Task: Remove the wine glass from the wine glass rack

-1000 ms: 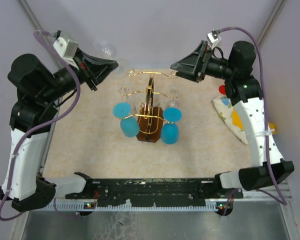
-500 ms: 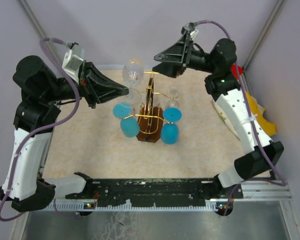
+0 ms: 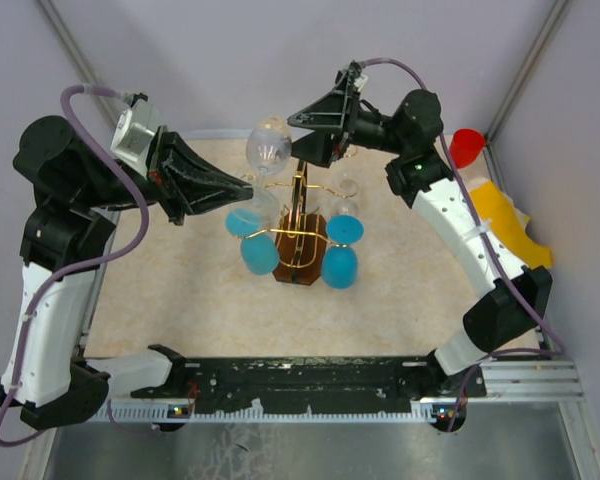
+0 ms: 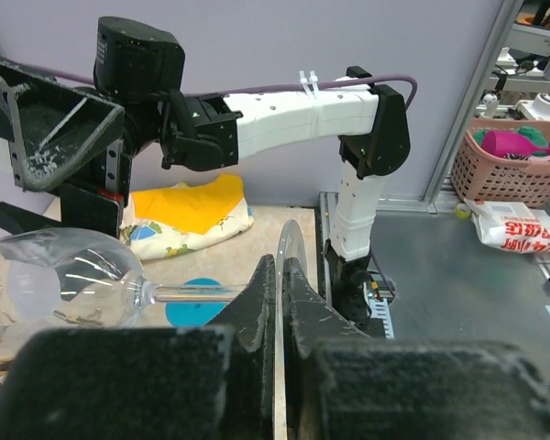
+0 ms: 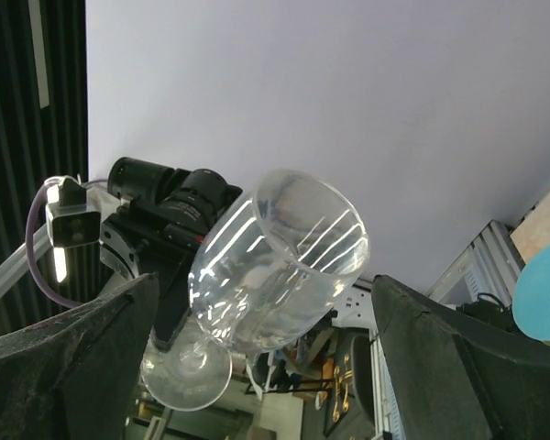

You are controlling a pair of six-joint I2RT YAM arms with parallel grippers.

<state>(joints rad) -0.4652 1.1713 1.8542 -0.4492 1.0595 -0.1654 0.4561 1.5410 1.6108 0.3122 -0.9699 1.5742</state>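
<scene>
Clear, colourless wine glass (image 3: 268, 148): rounded bowl, thin stem, flat foot. Lying sideways in the air above the worktop (image 3: 180, 290), near the top of the gold wine glass rack (image 3: 300, 205) on its far left side. Clamped by the foot in the left hand (image 4: 280, 266). Flanked at the bowl by the right hand (image 5: 261, 293), spread wide, gaps on both sides.

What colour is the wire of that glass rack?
Gold. The wine glass rack shows best in the top external view.

Pale lilac walls (image 3: 280, 50), beige speckled tabletop (image 3: 180, 295); pink plastic basket (image 4: 509, 181) beyond
</scene>
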